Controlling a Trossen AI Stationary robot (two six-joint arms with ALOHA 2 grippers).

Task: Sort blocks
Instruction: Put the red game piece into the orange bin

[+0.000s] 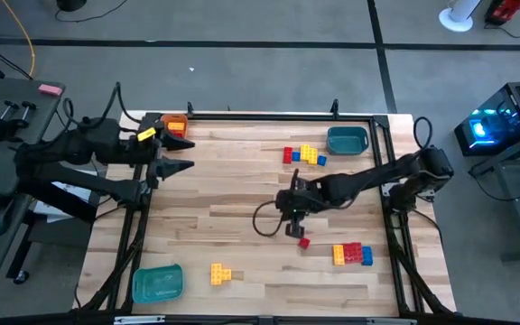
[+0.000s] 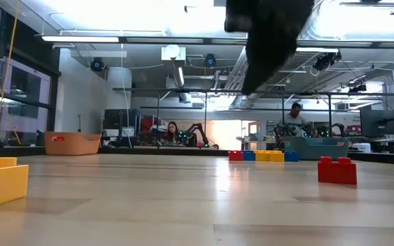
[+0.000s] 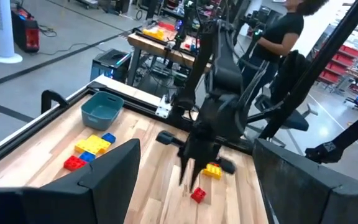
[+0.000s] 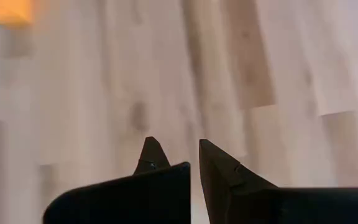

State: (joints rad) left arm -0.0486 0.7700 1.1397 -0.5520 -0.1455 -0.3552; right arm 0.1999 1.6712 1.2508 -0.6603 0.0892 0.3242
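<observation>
Teal trays (image 1: 348,140), orange tray (image 1: 173,124)

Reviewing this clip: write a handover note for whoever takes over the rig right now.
Left gripper: open, waiting at the table's left edge near the orange plastic tray.
Right gripper: shut, empty, mid-table just above a single small red studded brick.
Other bricks: mixed cluster beside the teal plastic tray, mixed cluster front right, yellow bricks by the second teal tray.
Done: no bricks visible in trays.
Left: all sorting.

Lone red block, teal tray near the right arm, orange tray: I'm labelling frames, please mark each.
Lone red block (image 1: 303,242): high view, its top face.
Teal tray (image 1: 348,140): high view, its inner floor.
Orange tray (image 2: 72,143): low view, its front wall.
</observation>
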